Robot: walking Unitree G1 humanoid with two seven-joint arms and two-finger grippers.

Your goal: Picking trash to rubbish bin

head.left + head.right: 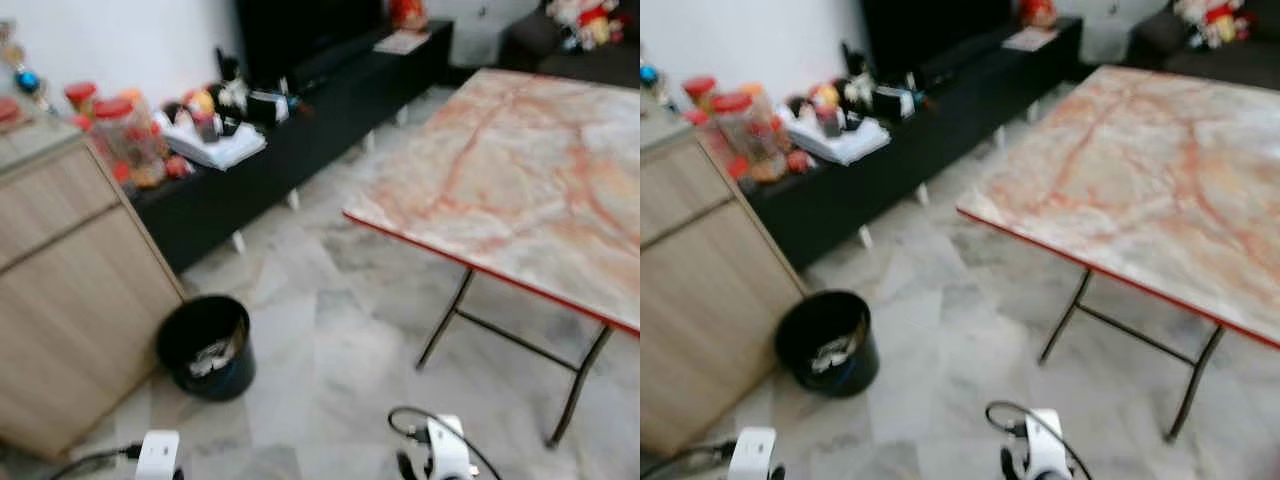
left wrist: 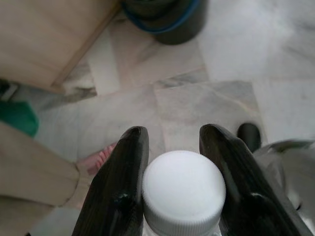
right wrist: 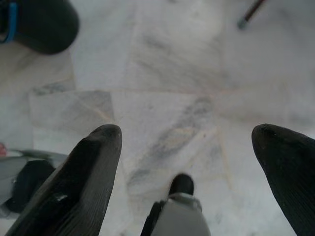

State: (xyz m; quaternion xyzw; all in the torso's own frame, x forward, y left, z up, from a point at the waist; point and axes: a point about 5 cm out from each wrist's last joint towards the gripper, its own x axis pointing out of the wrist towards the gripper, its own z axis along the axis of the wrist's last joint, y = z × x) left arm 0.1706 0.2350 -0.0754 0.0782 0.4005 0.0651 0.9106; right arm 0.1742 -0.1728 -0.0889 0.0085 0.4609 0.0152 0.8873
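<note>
My left gripper (image 2: 173,133) is shut on a bottle with a white screw cap (image 2: 183,189), which sits between the two black fingers. It hangs high over the marble floor. The black rubbish bin (image 1: 207,345) stands on the floor by the wooden cabinet, ahead and to my left, with some pale trash inside it. The bin's rim (image 2: 165,22) lies beyond the left fingertips. My right gripper (image 3: 187,130) is open above bare floor with nothing between its fingers, and the bin (image 3: 39,24) is off to one side of it.
A light wooden cabinet (image 1: 70,300) stands left of the bin. A marble-topped folding table (image 1: 520,180) with thin black legs fills the right. A long black low bench (image 1: 300,130) cluttered with jars runs along the back. A person's bare foot (image 2: 98,160) is close to my left gripper.
</note>
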